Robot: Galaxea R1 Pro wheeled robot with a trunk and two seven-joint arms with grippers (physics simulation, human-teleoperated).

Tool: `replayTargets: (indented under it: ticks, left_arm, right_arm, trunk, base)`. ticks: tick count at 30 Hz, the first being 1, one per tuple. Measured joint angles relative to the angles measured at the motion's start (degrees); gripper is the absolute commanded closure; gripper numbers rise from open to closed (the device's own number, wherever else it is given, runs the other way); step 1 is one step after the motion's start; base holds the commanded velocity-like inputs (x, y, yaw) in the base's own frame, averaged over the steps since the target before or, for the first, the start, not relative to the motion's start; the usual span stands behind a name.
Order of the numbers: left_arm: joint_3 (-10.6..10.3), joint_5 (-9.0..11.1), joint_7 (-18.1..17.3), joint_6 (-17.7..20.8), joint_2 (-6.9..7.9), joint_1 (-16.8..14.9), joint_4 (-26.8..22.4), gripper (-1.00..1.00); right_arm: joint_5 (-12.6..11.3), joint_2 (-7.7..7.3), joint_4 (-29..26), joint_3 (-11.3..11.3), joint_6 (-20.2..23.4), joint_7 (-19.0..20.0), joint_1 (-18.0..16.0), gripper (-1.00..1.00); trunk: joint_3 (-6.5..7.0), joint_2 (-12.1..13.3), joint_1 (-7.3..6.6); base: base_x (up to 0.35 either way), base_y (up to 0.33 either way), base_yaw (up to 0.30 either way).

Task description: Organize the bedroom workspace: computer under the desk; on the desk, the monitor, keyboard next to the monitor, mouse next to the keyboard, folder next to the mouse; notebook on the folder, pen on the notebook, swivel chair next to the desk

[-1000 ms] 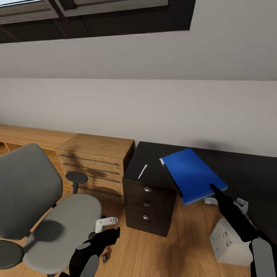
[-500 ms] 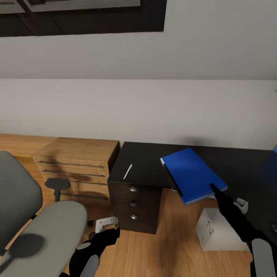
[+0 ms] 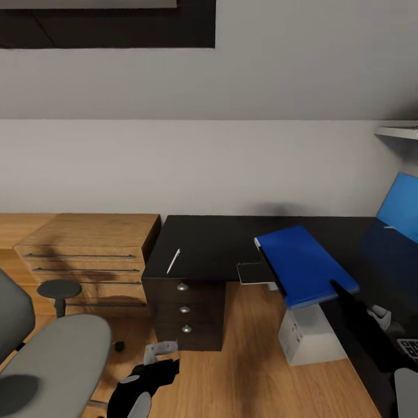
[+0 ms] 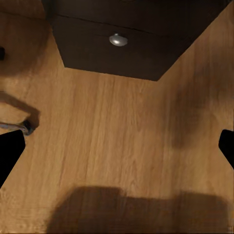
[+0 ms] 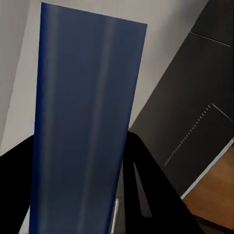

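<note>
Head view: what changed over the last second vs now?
Mostly the camera: it swung right, so the chair and oak dresser slid left while the keyboard and blue monitor screen came into view. A dark notebook edge now shows under the folder. Unchanged: right gripper still holds the folder over the desk, the pen lies on it, left gripper stays low and open.

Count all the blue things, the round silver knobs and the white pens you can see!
Blue things: 2, the folder in the right hand and the monitor's screen
Round silver knobs: 3, on the black drawer unit
White pens: 1, the pen on the desk
Total: 6
</note>
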Motion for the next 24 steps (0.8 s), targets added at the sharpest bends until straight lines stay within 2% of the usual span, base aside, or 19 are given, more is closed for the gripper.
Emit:
replayTargets:
  ticks: [1, 4, 5, 7, 10, 14, 15, 16, 19, 22, 24]
  left_arm:
    - [-0.16, 0.05, -0.16, -1.37, -0.14, 0.02, 5.23, -1.00]
    - [-0.86, 0.00, -0.25, -5.37, -0.19, 0.00, 10.16, -1.00]
    - [-1.98, 0.16, -0.31, -11.89, -0.11, 0.01, 14.26, -1.00]
    - [-3.09, 0.22, -0.33, -14.96, -0.05, 0.00, 16.21, -1.00]
    - [-4.52, 0.26, -0.41, -17.39, -0.01, 0.00, 18.41, -1.00]
    - [-5.10, 0.22, -0.48, -18.32, -0.05, 0.00, 20.14, -1.00]
    - [-5.17, 0.24, -0.49, -18.45, -0.05, -0.01, 20.40, -1.00]
    - [-5.20, 0.23, -0.50, -18.49, -0.05, -0.01, 20.49, -1.00]
    - [-5.28, 0.26, -0.51, -18.62, -0.06, 0.00, 20.77, -1.00]
    - [-5.34, 0.22, -0.50, -18.65, -0.06, 0.00, 20.82, -1.00]
    - [-5.67, 0.24, -0.45, -18.66, -0.06, 0.00, 20.85, -1.00]
  right_arm:
    - [-0.51, 0.06, 0.00, -0.65, 0.41, -0.02, 0.00, 1.00]
    - [-0.71, 0.15, -0.01, -0.88, 0.97, 0.01, 0.00, 1.00]
    - [-1.32, 0.33, 0.01, -0.96, 1.27, 0.53, 0.00, 1.00]
    - [-1.77, 0.56, 0.15, -0.86, 1.18, 1.11, 0.00, 1.00]
    - [-1.96, 0.89, 0.36, -0.22, 0.33, -0.40, -0.05, 1.00]
    - [-2.16, 0.99, 1.05, 0.79, -3.83, -8.21, -0.99, 1.00]
    - [-2.17, 0.98, 2.03, 1.27, -6.47, -11.40, -2.20, 1.00]
    - [-2.26, 0.98, 2.78, 1.61, -8.13, -13.02, -3.07, 1.00]
    - [-2.26, 0.80, 9.40, 4.29, -20.17, -19.14, -9.20, 1.00]
    - [-2.03, 0.63, 15.66, 5.55, -29.02, -20.74, -12.94, 1.00]
    - [-1.85, 0.58, 22.51, 6.01, -37.20, -21.46, -16.70, 1.00]
  trunk:
    - [-0.01, 0.00, 0.00]
    - [0.00, 0.00, 0.00]
    - [0.00, 0.00, 0.00]
    - [0.00, 0.00, 0.00]
    - [0.00, 0.00, 0.00]
    - [0.00, 0.00, 0.00]
    - [0.01, 0.00, 0.00]
    - [0.01, 0.00, 0.00]
    - [0.01, 0.00, 0.00]
    - [0.01, 0.00, 0.00]
    - [0.01, 0.00, 0.00]
  base:
    - [0.000, 0.000, -0.015]
    - [0.000, 0.000, -0.007]
    - [0.000, 0.000, -0.002]
    - [0.000, 0.000, -0.001]
    - [0.000, 0.000, 0.000]
    - [0.000, 0.000, 0.000]
    - [0.000, 0.000, 0.000]
    - [0.000, 0.000, 0.000]
    - [0.000, 0.000, 0.000]
    - [0.000, 0.000, 0.000]
    - [0.000, 0.000, 0.000]
